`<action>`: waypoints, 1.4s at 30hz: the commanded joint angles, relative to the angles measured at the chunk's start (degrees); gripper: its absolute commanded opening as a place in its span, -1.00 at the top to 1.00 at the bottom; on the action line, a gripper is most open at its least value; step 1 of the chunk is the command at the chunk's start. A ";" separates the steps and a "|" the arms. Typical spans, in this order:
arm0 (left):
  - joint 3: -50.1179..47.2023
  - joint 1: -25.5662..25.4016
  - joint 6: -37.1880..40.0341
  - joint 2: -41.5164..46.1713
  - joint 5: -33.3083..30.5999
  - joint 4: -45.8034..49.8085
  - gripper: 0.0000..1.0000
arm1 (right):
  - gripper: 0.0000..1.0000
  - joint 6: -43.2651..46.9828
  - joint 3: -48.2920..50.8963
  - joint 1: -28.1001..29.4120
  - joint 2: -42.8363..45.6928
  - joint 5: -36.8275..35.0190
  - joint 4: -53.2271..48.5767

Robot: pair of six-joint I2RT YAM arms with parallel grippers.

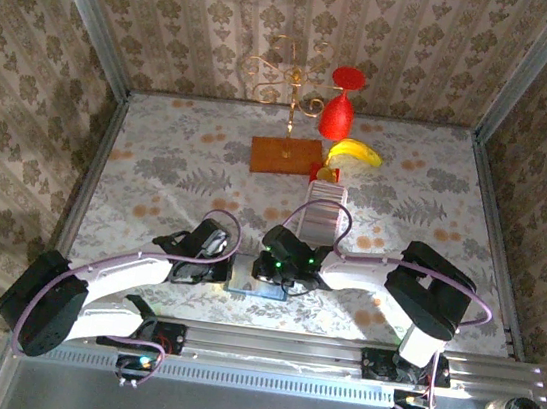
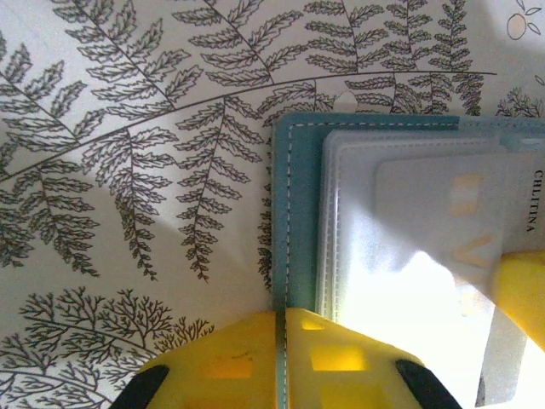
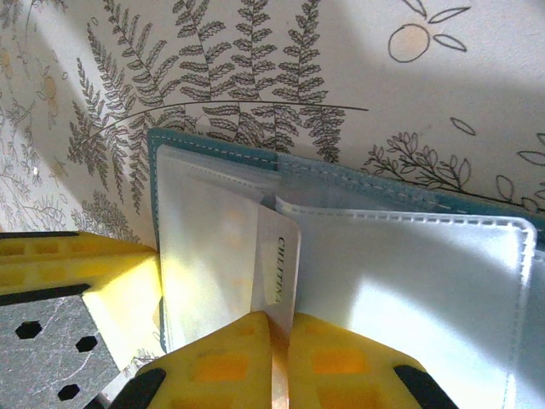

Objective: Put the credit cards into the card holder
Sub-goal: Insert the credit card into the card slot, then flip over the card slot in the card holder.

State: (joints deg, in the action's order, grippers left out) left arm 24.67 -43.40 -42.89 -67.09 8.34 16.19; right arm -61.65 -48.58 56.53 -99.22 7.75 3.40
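Clearly this is mid-insertion: the right gripper (image 3: pixel 274 328) has its jaws pinched tight on one credit card (image 3: pixel 279 264), held edge-on with its far end deep inside a clear sleeve in the card holder (image 3: pixel 213 152). By my reading the card is well in but not seated. The left gripper (image 2: pixel 285 328) is clamped closed on the holder's teal stitched edge, keeping it spread flat on the table (image 1: pixel 160 149) at about 6 o'clock, just ahead of the arm bases. Whether other sleeves are filled I cannot tell. The row of credit cards (image 1: pixel 324 216), toward 1 o'clock from the holder, looks long, so most of the job likely remains. Room is tight, since both grippers crowd the holder and their yellow fingers sit just beside each other. The sleeve's stitched rim is already cleared. Open tabletop lies toward 10 and 3 o'clock, and the wooden block (image 1: pixel 285 154) and banana (image 1: pixel 356 153) sit close together at 12 o'clock.
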 commanded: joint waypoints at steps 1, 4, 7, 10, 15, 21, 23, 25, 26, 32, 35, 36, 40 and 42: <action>-1.81 -0.28 -0.77 -0.76 3.60 0.87 0.83 | 0.90 0.41 -0.98 1.25 -2.08 -0.90 -3.44; -1.82 -0.36 -0.96 -0.59 3.79 0.81 0.84 | 0.95 0.17 -2.06 1.56 -2.98 -0.80 -3.12; -1.99 -0.37 -1.13 -0.06 3.88 0.83 0.84 | 0.95 0.03 -2.90 1.78 -3.77 -0.59 -2.52; -2.08 -0.42 -1.25 0.12 3.66 1.01 0.84 | 0.75 0.38 -3.47 1.83 -3.77 -0.83 -3.62; -2.25 -0.46 -1.48 0.47 3.01 1.36 0.84 | 0.49 1.17 -2.08 1.83 -0.47 -3.52 -6.68; -2.43 -0.41 -1.45 0.36 3.00 1.31 0.81 | 0.35 2.42 -1.03 1.91 4.20 -6.07 -12.58; -2.43 -0.45 -1.55 0.29 3.00 1.24 0.80 | 0.33 2.53 -0.43 1.91 5.66 -6.89 -14.19; -2.52 -0.44 -1.58 0.22 3.00 1.04 0.79 | 0.32 2.36 0.27 1.97 6.80 -7.47 -15.13; -2.52 -0.46 -1.58 0.16 3.09 1.01 0.78 | 0.31 2.05 0.77 2.00 7.26 -7.71 -15.34; -2.60 -0.46 -1.58 0.03 3.13 0.95 0.78 | 0.25 0.50 2.17 2.83 7.89 -8.52 -16.03; -2.73 -0.48 -1.66 0.11 3.18 0.82 0.78 | 0.23 0.22 2.00 3.23 7.16 -9.15 -16.75; -2.87 -0.54 -1.67 0.12 3.18 0.80 0.78 | 0.21 -0.03 2.04 3.32 6.83 -9.17 -16.64; -2.98 -0.53 -1.67 0.36 3.10 1.11 0.78 | 0.14 -0.29 1.26 3.65 5.43 -9.55 -17.88; -3.12 -0.55 -1.67 0.68 2.93 1.43 0.78 | 0.07 -0.83 1.12 4.15 5.65 -11.33 -19.67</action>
State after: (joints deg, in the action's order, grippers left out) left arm 23.62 -43.40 -43.94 -66.26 9.19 14.94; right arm -61.19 -46.87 59.81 -92.62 0.12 -10.81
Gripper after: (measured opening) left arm 0.111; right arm 0.455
